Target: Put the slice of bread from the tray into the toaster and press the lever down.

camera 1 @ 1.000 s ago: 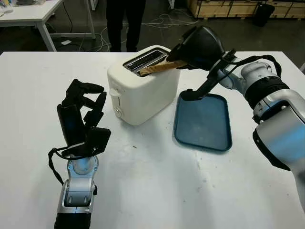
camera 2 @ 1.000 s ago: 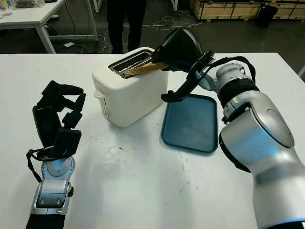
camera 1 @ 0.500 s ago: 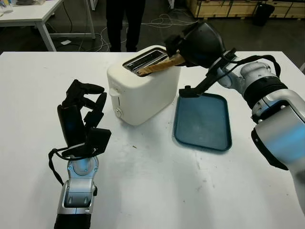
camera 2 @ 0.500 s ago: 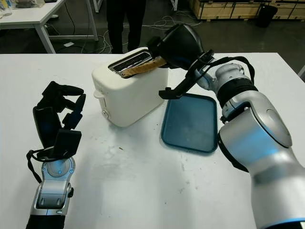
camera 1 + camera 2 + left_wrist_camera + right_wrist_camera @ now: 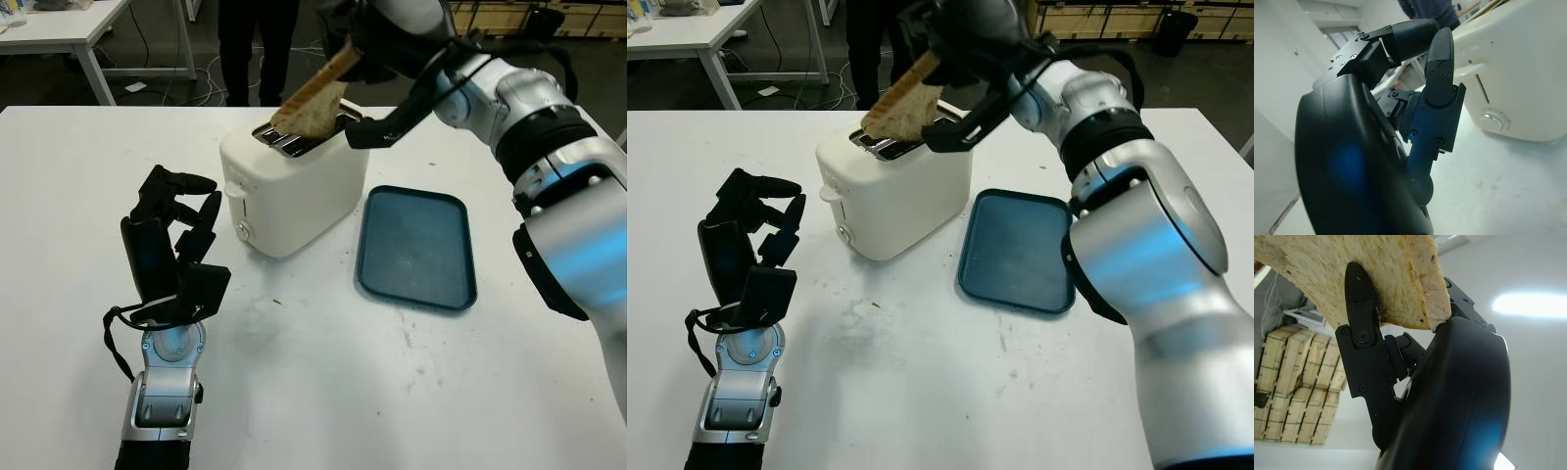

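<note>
White toaster on white table, toward far edge, left of center. Right hand above toaster, gripping slice of bread tilted, lower end at the slot. Blue tray just right of toaster, lying flat. Left hand raised upright near the table's left front area, fingers curled, holding nothing, near toaster's lever side. Person's legs beyond the far edge. Another white table at back left.
</note>
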### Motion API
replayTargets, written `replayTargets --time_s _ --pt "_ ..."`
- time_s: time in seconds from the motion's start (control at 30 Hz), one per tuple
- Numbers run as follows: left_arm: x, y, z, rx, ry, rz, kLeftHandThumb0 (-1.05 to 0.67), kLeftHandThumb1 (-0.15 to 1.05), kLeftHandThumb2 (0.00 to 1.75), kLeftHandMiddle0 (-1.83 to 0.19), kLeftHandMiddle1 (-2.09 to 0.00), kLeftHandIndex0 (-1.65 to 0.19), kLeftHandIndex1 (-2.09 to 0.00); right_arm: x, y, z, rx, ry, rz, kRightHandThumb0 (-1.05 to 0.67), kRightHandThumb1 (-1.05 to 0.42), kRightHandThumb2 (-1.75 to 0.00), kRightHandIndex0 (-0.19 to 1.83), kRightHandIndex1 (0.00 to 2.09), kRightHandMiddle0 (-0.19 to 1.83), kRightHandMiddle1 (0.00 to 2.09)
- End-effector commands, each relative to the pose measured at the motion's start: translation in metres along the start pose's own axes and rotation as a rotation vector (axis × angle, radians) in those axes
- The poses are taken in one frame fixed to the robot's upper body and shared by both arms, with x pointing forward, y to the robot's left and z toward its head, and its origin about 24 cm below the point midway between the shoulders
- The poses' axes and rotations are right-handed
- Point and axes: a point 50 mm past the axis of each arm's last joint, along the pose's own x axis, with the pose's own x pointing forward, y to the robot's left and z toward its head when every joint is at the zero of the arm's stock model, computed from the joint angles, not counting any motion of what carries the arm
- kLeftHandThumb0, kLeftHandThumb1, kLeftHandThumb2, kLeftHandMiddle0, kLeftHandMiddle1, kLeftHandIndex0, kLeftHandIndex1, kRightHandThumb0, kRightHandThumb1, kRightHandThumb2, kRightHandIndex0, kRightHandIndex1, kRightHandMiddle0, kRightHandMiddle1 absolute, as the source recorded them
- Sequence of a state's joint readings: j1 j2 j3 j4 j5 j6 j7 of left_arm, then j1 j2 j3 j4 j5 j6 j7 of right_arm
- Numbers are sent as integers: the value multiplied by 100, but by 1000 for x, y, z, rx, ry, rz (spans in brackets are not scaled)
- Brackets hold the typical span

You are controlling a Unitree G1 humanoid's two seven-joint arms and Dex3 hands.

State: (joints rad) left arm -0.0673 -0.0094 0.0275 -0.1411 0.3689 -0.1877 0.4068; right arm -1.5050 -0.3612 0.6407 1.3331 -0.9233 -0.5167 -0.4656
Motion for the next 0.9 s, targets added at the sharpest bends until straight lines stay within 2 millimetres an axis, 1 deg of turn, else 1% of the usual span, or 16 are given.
replayTargets --time_s 0.0,0.2,0.3,0.33,0.4,0.43,0.5,0.57,0.63,0.7,0.83,0.87 --pt "-2 1 1 8 0 6 -44 92 17 -74 -166 -61 -132 9 -13 4 -51 -29 -33 -42 -92 -26 104 175 73 175" --pt "-2 1 0 8 1 5 -44 92 18 -74 -166 -62 -133 13 -12 9 -111 -47 16 -45 -92 -27 104 175 71 175" --pt "-2 1 0 13 3 5 -45 92 17 -75 -166 -61 -132 14 -10 12 -161 -80 29 -46 -92 -28 103 175 74 175" --pt "-2 1 0 13 0 4 -44 92 17 -75 -165 -61 -132 14 -9 13 -193 -98 43 -45 -92 -28 103 175 74 175" --pt "-2 1 0 13 -5 2 -44 92 18 -75 -165 -61 -132 15 -8 15 -263 -128 70 -45 -92 -34 101 175 72 175" --pt "-2 1 0 11 -7 2 -44 92 18 -75 -165 -61 -132 15 -7 16 -294 -139 76 -45 -92 -34 102 175 71 175" --pt "-2 1 0 6 -5 5 -44 92 17 -75 -165 -61 -132 16 -6 18 -358 -164 82 -46 -92 -27 107 175 72 175" --pt "-2 1 0 6 -6 6 -44 92 17 -76 -165 -62 -132 16 -5 18 -466 -205 80 -49 -92 -24 112 175 73 174" --pt "-2 1 0 15 -7 6 -43 92 17 -75 -165 -61 -132 16 -5 19 -522 -229 86 -51 -92 -28 114 175 74 174" --pt "-2 1 0 16 -5 3 -44 92 17 -75 -164 -61 -131 16 -4 20 -597 -265 84 -54 -92 -28 115 175 74 174" --pt "-3 1 0 8 -4 4 -44 92 17 -75 -165 -62 -131 15 -2 21 -644 -299 99 -55 -92 -24 116 175 74 173" --pt "-3 1 0 7 -5 2 -43 92 17 -75 -165 -62 -131 15 -2 21 -657 -306 105 -54 -92 -27 116 175 75 173"
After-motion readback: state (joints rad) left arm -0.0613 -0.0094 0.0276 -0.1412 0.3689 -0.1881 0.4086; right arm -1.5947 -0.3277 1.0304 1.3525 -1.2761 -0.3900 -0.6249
